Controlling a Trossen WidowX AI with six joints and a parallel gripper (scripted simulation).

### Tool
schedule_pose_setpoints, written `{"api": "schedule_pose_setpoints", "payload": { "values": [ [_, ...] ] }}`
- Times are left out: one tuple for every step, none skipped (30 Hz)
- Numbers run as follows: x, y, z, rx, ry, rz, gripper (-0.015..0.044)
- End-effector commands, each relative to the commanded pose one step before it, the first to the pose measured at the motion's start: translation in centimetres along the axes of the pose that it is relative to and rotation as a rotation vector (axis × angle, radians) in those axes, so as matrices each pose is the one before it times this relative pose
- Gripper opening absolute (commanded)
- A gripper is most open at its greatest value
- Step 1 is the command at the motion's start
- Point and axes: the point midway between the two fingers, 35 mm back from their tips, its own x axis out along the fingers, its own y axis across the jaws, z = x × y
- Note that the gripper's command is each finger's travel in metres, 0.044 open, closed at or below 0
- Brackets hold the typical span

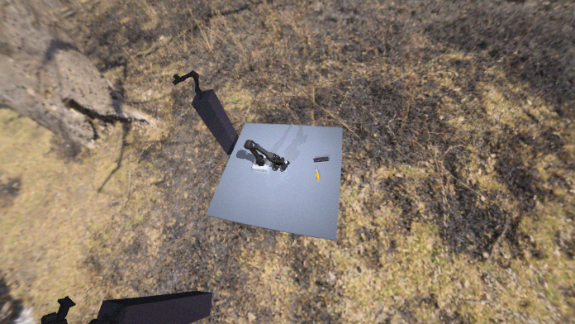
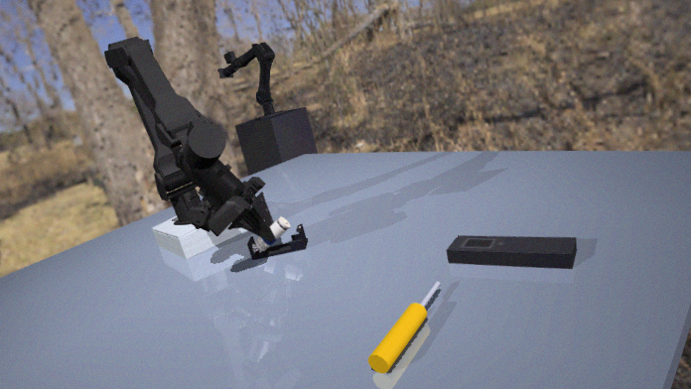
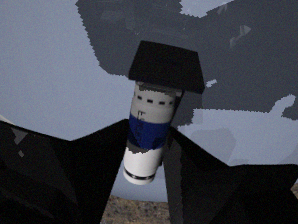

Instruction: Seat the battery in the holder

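Note:
The battery (image 2: 281, 225) (image 3: 147, 134), white with a blue band, is held between the fingers of my gripper (image 2: 269, 237) (image 3: 147, 129). It is tilted: its lower end is down at the spring end of the black holder (image 2: 299, 241) (image 3: 167, 66), and its white end with a dark ring is raised, short of the lip end wall in the exterior view. The spring (image 2: 258, 244) shows at the left end there. In the wrist view the spring end wall hides it, so contact between spring and battery cannot be told. The fingers are low, over the holder.
A yellow screwdriver (image 1: 317, 175) (image 2: 399, 337) and a black box (image 1: 320, 159) (image 2: 516, 252) lie on the blue-grey table (image 1: 273, 207) (image 2: 496, 337), away from the holder. The arm's white base (image 1: 259, 168) (image 2: 181, 240) is close to the left of the holder.

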Motion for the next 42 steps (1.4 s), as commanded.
{"api": "schedule_pose_setpoints", "payload": {
  "values": [
    [0.042, -0.309, 0.675, 0.0032, -0.01793, -0.00481, 0.0081],
    [0.025, 0.001, -0.013, 0.0001, -0.00407, -0.00086, 0.0081],
    [0.041, 0.002, -0.022, 0.0001, -0.00679, -0.00140, 0.0081],
    [0.042, 0.002, -0.014, 0.0013, -0.00791, -0.00175, 0.0081],
    [0.043, 0.002, -0.015, 0.0013, -0.00832, -0.00178, 0.0081],
    [0.042, 0.002, -0.015, 0.0012, -0.00833, -0.00171, 0.0081],
    [0.043, 0.000, -0.015, 0.0012, -0.00849, -0.00168, 0.0081],
    [0.042, 0.000, -0.015, 0.0012, -0.00851, -0.00161, 0.0081],
    [0.042, -0.001, -0.016, 0.0011, -0.00853, -0.00155, 0.0081],
    [0.040, 0.000, -0.017, 0.0010, -0.00836, -0.00147, 0.0081],
    [0.039, 0.000, -0.017, 0.0010, -0.00837, -0.00141, 0.0081],
    [0.039, -0.001, -0.018, 0.0009, -0.00838, -0.00134, 0.0081],
    [0.038, -0.001, -0.018, 0.0009, -0.00839, -0.00128, 0.0081],
    [0.037, -0.001, -0.019, 0.0008, -0.00841, -0.00121, 0.0081],
    [0.037, -0.001, -0.019, 0.0008, -0.00842, -0.00114, 0.0081],
    [0.036, -0.001, -0.020, 0.0007, -0.00843, -0.00107, 0.0081],
    [0.035, -0.002, -0.020, 0.0007, -0.00844, -0.00101, 0.0081],
    [0.034, -0.002, -0.020, 0.0006, -0.00845, -0.00094, 0.0081],
    [0.033, 0.001, -0.028, 0.0002, -0.00801, -0.00087, 0.0081],
    [0.032, 0.001, -0.029, 0.0001, -0.00802, -0.00081, 0.0081],
    [0.031, 0.000, -0.029, 0.0001, -0.00803, -0.00075, 0.0081],
    [0.032, -0.005, -0.025, 0.0002, -0.00789, -0.00087, 0.0081],
    [0.032, -0.005, -0.025, 0.0001, -0.00790, -0.00080, 0.0081],
    [0.031, -0.005, -0.026, 0.0001, -0.00790, -0.00074, 0.0081],
    [0.027, -0.001, -0.023, 0.0004, -0.00810, -0.00084, 0.0081],
    [0.027, -0.001, -0.023, 0.0004, -0.00812, -0.00078, 0.0081],
    [0.026, -0.001, -0.023, 0.0003, -0.00812, -0.00072, 0.0081],
    [0.024, 0.000, -0.023, 0.0003, -0.00784, -0.00075, 0.0081],
    [0.024, -0.001, -0.023, 0.0002, -0.00784, -0.00070, 0.0081],
    [0.023, -0.001, -0.024, 0.0002, -0.00785, -0.00064, 0.0081],
    [0.022, -0.001, -0.024, 0.0002, -0.00785, -0.00058, 0.0081],
    [0.022, -0.001, -0.024, 0.0001, -0.00786, -0.00052, 0.0081],
    [0.021, -0.001, -0.025, 0.0001, -0.00786, -0.00047, 0.0081],
    [0.020, -0.001, -0.025, 0.0000, -0.00780, -0.00053, 0.0081],
    [0.019, -0.001, -0.025, 0.0000, -0.00780, -0.00048, 0.0081],
    [0.019, -0.001, -0.025, 0.0000, -0.00781, -0.00042, 0.0081],
    [0.019, -0.003, -0.028, -0.0003, -0.00779, -0.00043, 0.0081],
    [0.018, -0.003, -0.028, -0.0004, -0.00779, -0.00038, 0.0081],
    [0.017, -0.003, -0.029, -0.0004, -0.00779, -0.00032, 0.0081],
    [0.014, -0.005, -0.033, -0.0011, -0.00735, -0.00044, 0.0081],
    [0.014, -0.004, -0.031, -0.0009, -0.00738, -0.00035, 0.0081],
    [0.014, -0.002, -0.027, -0.0004, -0.00745, -0.00023, 0.0081]
  ]
}}
